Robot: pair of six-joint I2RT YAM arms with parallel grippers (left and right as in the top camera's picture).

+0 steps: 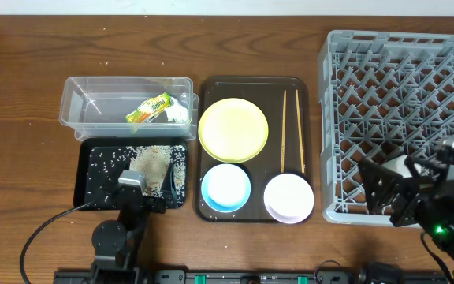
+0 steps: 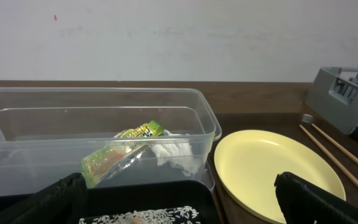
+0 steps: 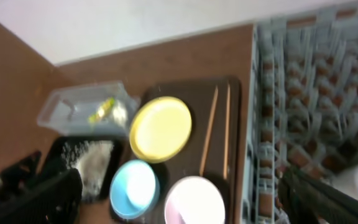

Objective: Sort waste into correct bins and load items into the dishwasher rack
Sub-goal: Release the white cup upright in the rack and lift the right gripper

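Note:
The clear tub [image 1: 81,110] at the back left holds the snack wrapper [image 1: 149,109] and the white tissue [image 1: 176,113]; both also show in the left wrist view, the wrapper [image 2: 120,155] beside the tissue [image 2: 173,152]. The black tray [image 1: 85,185] holds scattered rice [image 1: 158,164]. The yellow plate [image 1: 233,128], blue bowl [image 1: 226,188], white-pinkish bowl [image 1: 288,197] and two chopsticks [image 1: 292,130] lie on the brown serving tray. The white cup [image 1: 398,166] sits in the grey rack [image 1: 404,95]. My left gripper [image 1: 143,197] is open and empty over the black tray's front. My right gripper [image 1: 381,189] is open high above the rack, well above the cup.
The brown serving tray [image 1: 315,142] lies between the black tray and the rack. A black cable [image 1: 42,233] loops on the table at the front left. The rack's pegs stand up across its whole grid.

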